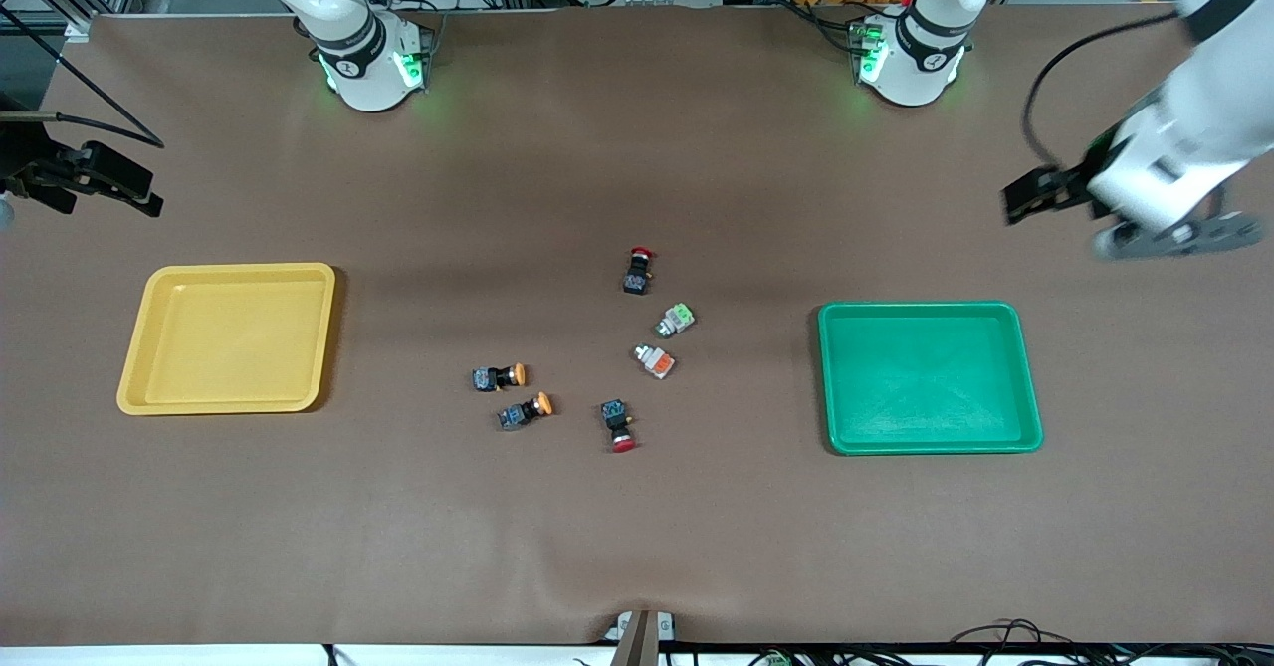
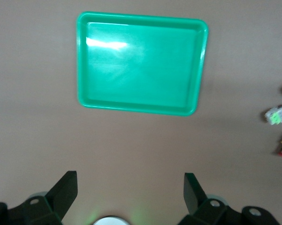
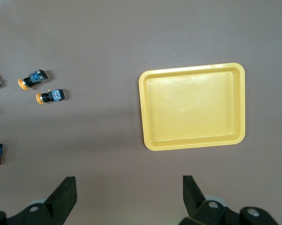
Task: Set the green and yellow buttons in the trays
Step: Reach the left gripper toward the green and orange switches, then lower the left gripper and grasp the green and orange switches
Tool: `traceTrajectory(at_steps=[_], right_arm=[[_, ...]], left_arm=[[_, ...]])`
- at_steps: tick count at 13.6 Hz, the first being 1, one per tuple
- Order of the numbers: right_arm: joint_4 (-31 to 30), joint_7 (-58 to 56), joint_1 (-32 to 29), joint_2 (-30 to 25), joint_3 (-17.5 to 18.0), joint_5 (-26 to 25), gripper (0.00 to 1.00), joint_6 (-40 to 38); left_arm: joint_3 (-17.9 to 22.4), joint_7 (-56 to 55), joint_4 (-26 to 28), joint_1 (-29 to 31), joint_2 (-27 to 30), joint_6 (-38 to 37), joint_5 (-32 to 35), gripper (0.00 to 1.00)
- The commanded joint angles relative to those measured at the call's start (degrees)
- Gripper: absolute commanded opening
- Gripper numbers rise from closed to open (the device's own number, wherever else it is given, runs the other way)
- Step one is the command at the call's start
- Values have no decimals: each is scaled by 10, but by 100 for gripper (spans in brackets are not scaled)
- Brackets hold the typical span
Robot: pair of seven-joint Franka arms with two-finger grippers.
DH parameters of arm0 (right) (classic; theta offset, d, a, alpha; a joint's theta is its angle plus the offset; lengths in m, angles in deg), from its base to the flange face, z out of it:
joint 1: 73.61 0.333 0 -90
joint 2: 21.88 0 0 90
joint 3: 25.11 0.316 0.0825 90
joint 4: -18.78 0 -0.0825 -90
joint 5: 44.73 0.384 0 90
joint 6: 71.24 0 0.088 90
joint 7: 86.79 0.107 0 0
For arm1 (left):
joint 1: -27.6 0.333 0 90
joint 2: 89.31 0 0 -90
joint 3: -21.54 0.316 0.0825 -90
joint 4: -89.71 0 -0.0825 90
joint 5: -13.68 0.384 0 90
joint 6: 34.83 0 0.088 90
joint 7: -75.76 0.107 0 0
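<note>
**Both trays empty, six switches bunched mid-bench**

The risk I see is grabbing the wrong part. The two yellow-capped buttons (image 1: 513, 395) lie just beside each other, and a red-capped switch (image 1: 618, 424) sits near them, a little toward my left arm's end. The grey green-capped button (image 1: 676, 320) and grey orange-capped button (image 1: 654, 359) are close neighbours too, with a second red-capped switch (image 1: 638, 271) farther from the front camera. All of them lie on their sides, so a descent slightly off-centre could nudge a neighbour or roll the target away. They are small; a pinch on a rounded cap may squirt it out. The orange square cap could also be sorted wrongly by colour.

My left gripper (image 2: 130, 194) hangs high over the bare bench past the green tray (image 1: 930, 445), its fingers (image 2: 65, 190) spread as wide as they go, holding nothing. My right gripper (image 3: 129, 196) hangs over the bench beside the yellow tray (image 1: 222, 406), equally wide and empty. Neither touches anything.
</note>
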Motion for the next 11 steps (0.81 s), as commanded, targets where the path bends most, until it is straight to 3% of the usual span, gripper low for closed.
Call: traceTrajectory(at_steps=[1, 6, 9, 11], right_arm=[[-3, -7, -9, -3, 4, 9, 100, -2], [-3, -7, -9, -3, 4, 9, 100, -1], [-3, -7, -10, -3, 4, 9, 100, -2], [-3, -6, -12, -3, 4, 9, 100, -2]], left_arm=[[-27, -114, -14, -41, -69, 35, -1, 100], [-28, -343, -22, -145, -184, 147, 0, 100], [-24, -393, -26, -196, -236, 194, 8, 100], [-22, -459, -68, -228, -284, 206, 38, 100]])
